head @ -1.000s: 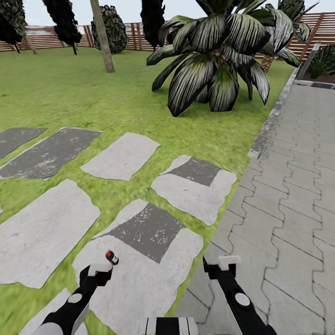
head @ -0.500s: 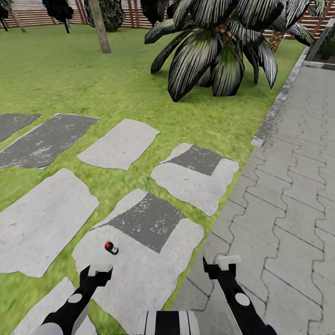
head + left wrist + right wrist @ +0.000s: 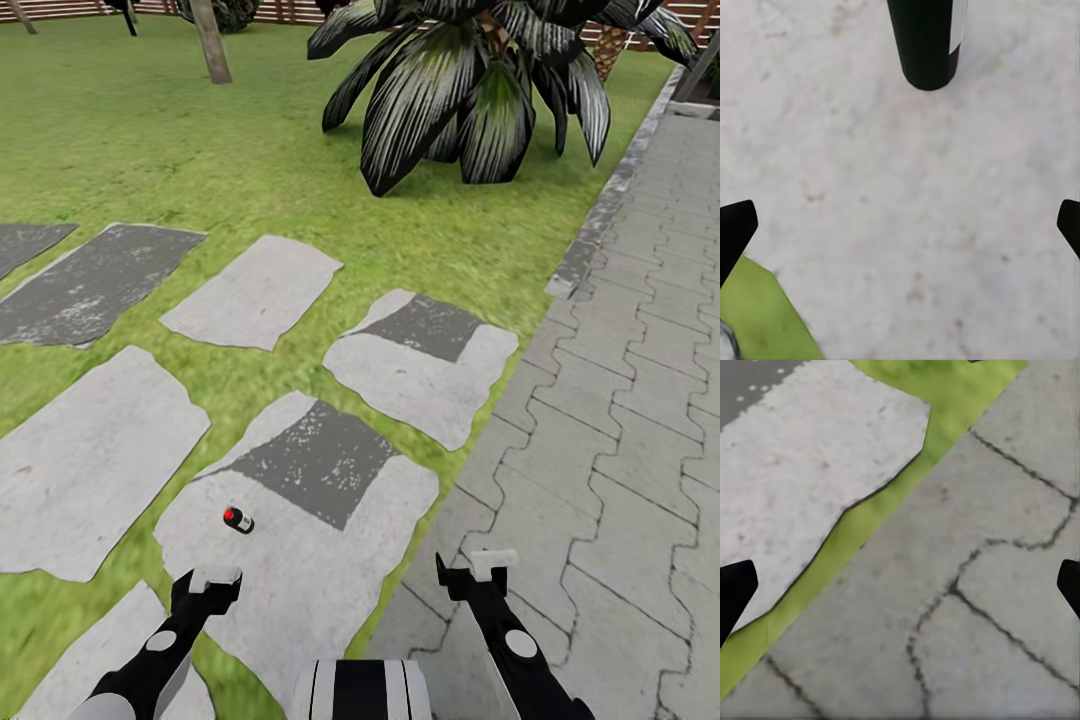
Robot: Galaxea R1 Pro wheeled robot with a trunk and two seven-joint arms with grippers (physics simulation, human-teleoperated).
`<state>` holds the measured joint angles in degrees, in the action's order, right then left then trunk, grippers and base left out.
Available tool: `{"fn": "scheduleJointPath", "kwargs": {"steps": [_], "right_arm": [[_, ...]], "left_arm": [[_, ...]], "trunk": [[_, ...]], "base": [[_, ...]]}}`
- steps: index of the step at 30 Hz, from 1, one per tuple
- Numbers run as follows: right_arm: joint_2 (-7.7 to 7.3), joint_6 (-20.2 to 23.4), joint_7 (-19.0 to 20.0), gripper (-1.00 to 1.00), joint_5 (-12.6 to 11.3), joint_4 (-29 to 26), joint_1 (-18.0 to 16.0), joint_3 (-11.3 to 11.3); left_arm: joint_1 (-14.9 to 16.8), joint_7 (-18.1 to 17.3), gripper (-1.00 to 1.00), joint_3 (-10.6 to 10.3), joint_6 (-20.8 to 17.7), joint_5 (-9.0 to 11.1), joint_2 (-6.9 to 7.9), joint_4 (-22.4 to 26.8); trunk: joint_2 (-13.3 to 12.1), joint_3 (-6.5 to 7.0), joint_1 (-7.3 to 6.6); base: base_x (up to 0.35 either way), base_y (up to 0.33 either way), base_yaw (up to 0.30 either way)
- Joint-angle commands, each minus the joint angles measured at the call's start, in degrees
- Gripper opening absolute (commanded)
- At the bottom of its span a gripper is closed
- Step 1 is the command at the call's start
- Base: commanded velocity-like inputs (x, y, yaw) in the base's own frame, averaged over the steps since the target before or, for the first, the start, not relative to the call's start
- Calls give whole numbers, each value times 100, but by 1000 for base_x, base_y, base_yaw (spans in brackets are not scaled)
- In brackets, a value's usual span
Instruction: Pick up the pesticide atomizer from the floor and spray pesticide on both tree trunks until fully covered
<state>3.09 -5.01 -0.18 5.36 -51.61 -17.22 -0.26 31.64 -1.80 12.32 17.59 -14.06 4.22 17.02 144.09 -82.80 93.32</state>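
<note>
Atomizer (image 3: 238, 519) lies on its side on the big pale stepping stone (image 3: 300, 590) right in front of you, near that stone's dark patch, red dot showing. It's just ahead of your left gripper (image 3: 207, 583), not touching it. In the left wrist view a dark cylinder with a white strip (image 3: 926, 41) sits on the pale stone between and beyond the fingers (image 3: 735, 229); likely the atomizer, can't be sure.

Left gripper: fingers spread wide, nothing between them, hovering over the stone with a bit of grass (image 3: 765, 315) at one corner. Right gripper (image 3: 478, 572): also spread wide and empty, fingertips (image 3: 733, 589) at the frame edges, over the seam where the stone meets a grass strip and the grey pavers (image 3: 620, 420).

One pale trunk (image 3: 211, 40) stands far off on the lawn (image 3: 180, 140), up left in the head view; leaves cut off. Big striped-leaf plant (image 3: 470, 80) sits ahead, near the paver edge. Fence (image 3: 60, 8) barely visible at the far end. More stepping stones lie to your left.
</note>
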Motion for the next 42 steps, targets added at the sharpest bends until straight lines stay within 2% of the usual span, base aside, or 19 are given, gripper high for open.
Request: {"fn": "scheduleJointPath", "kwargs": {"steps": [1,12,14,19,24,27,34,42], "right_arm": [[0,0,0,100,0,0,0,0],[-1,1,0,100,8,0,0,3],[-63,6,-7,100,22,17,4,5],[-14,8,-21,100,28,19,7,3],[-174,1,-26,100,7,18,7,15],[-204,1,-30,100,2,12,8,17],[-212,0,-35,100,0,2,7,18],[-212,0,-35,100,0,2,7,18]], "left_arm": [[0,3,100,0,0,0,0,4],[0,57,100,18,-2,2,0,-9],[0,15,100,22,16,57,-9,-11],[0,27,100,38,16,52,-9,-7],[0,43,100,49,16,62,-9,-1],[0,54,100,51,16,87,-9,-2],[0,66,100,57,8,109,-10,-3],[0,66,100,54,16,359,-1,19]], "trunk": [[0,-5,0],[0,-12,0],[0,-12,0],[0,-12,0],[0,-12,0],[0,-12,0],[0,-12,0],[0,-12,0]], "base": [[10,0,0],[142,0,0],[0,0,0],[0,0,0],[0,-84,0],[0,-234,20],[5,-266,236],[124,-155,277]]}}
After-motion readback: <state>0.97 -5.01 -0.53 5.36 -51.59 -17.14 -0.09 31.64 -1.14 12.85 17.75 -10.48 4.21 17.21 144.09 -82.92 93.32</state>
